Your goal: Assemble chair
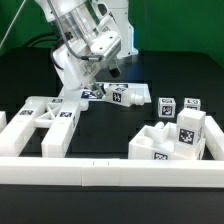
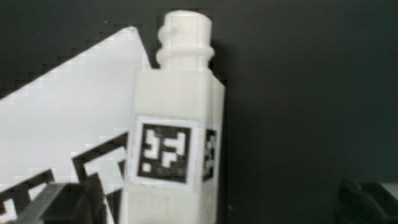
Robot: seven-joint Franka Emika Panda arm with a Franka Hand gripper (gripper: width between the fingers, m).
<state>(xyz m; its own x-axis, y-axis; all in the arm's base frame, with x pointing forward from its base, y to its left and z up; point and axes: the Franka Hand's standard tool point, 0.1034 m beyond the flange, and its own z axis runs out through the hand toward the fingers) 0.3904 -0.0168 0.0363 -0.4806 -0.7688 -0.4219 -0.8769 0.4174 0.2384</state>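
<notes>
Gripper (image 1: 108, 78) spread wide above a white plastic peg (image 1: 128, 95) on the black table (image 1: 30, 70).
In the exterior view, left to right: the blocky X-braced frame (image 1: 45, 120) near the plain white rail (image 1: 100, 172), the square-bodied peg with its rounded, stepped tip lying between the parted jaws, 2 tagged cubes (image 1: 178, 105), then the notched block (image 1: 178, 135).

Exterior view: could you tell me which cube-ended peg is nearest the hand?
The peg lying beside the marker board, right under the open hand; the other peg sits farther toward the exterior view's right.
</notes>
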